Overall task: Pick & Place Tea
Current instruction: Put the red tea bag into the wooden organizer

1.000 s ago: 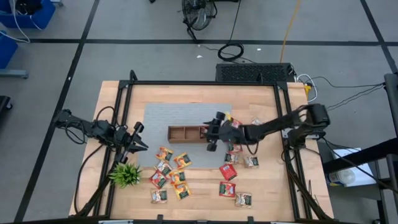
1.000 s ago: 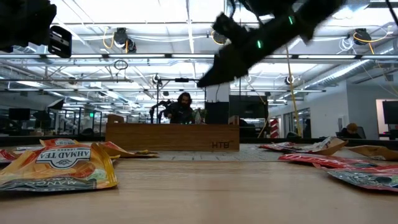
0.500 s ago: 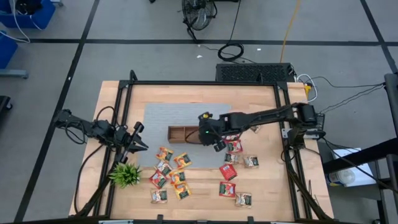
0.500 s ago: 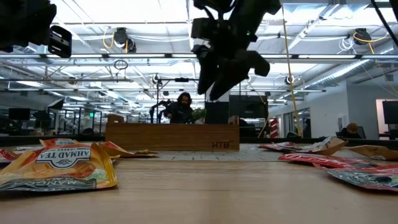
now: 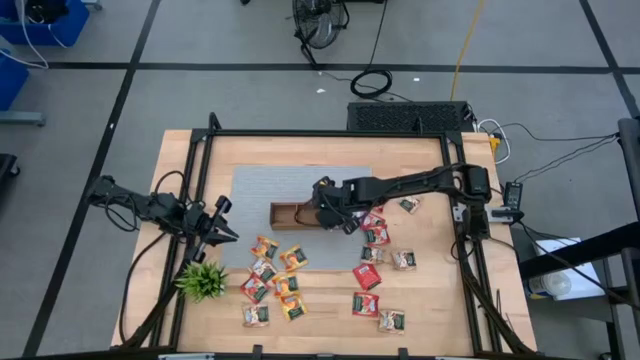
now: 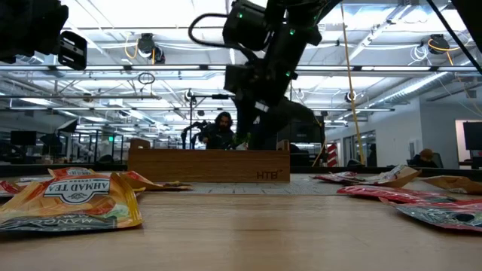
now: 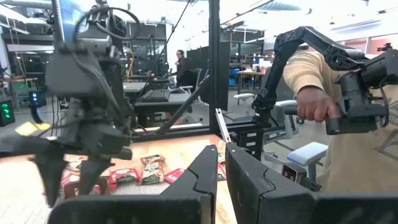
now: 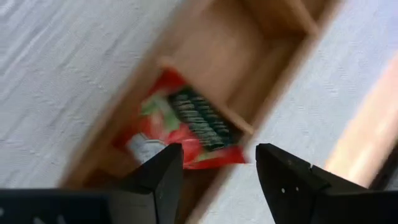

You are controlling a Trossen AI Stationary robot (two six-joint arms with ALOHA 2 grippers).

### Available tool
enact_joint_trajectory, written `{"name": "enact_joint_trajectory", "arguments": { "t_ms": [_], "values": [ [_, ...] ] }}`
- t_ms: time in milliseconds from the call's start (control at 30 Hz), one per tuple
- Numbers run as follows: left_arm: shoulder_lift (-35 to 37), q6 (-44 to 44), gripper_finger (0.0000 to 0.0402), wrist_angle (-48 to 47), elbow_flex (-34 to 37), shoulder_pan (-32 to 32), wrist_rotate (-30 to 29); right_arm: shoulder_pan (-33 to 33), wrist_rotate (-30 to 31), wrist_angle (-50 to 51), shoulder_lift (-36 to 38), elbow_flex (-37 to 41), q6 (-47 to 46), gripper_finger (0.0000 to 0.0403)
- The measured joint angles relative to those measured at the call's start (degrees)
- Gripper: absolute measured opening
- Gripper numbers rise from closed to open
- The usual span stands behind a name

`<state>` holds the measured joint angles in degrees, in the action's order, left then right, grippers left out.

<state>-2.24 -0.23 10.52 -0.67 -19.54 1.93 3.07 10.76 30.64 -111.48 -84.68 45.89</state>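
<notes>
The brown wooden tray [image 5: 290, 213] lies on a grey mat [image 5: 290, 185]. My right gripper [image 5: 326, 212] hangs over the tray's right part, tipped downward, fingers open [image 8: 214, 168]. Below them a red tea sachet [image 8: 186, 127] lies inside a tray compartment, beside a divider [image 8: 233, 118]; the fingers are clear of it. Other tea sachets lie loose on the table, several near the front [image 5: 272, 278] and several to the right [image 5: 376, 240]. My left gripper [image 5: 226, 222] waits shut at the table's left edge, holding nothing [image 7: 221, 177].
A small green plant [image 5: 203, 280] stands at the front left corner. A black frame [image 5: 330, 135] borders the table. Sachets lie close to the low camera at left [image 6: 71, 199] and right [image 6: 440, 211]. A person [image 7: 323, 118] stands beyond the table.
My right gripper has come down over the tray's right part. Its wrist has rolled and the fingers have tipped downward.
</notes>
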Motion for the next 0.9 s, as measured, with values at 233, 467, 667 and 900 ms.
{"name": "enact_joint_trajectory", "arguments": {
  "t_ms": [233, 467, 667, 900],
  "values": [
    [0.00, 0.00, 0.0035, 0.02, 0.00, 0.01, -0.02, 0.30, -0.81, 0.33, -0.09, 0.00, 0.05, 0.0185],
    [0.00, 0.00, 0.0035, 0.00, 0.00, 0.01, -0.01, 0.33, -2.03, -0.73, -1.58, -0.08, 0.20, 0.0185],
    [0.00, 0.00, 0.0035, -0.01, 0.00, 0.01, 0.00, 0.35, -1.97, 0.04, -1.92, 0.04, 0.31, 0.0184],
    [0.02, 0.00, 0.0035, 0.00, 0.00, -0.01, -0.02, 0.33, -1.79, 1.14, -1.92, 0.00, -0.17, 0.0125]
  ]
}}
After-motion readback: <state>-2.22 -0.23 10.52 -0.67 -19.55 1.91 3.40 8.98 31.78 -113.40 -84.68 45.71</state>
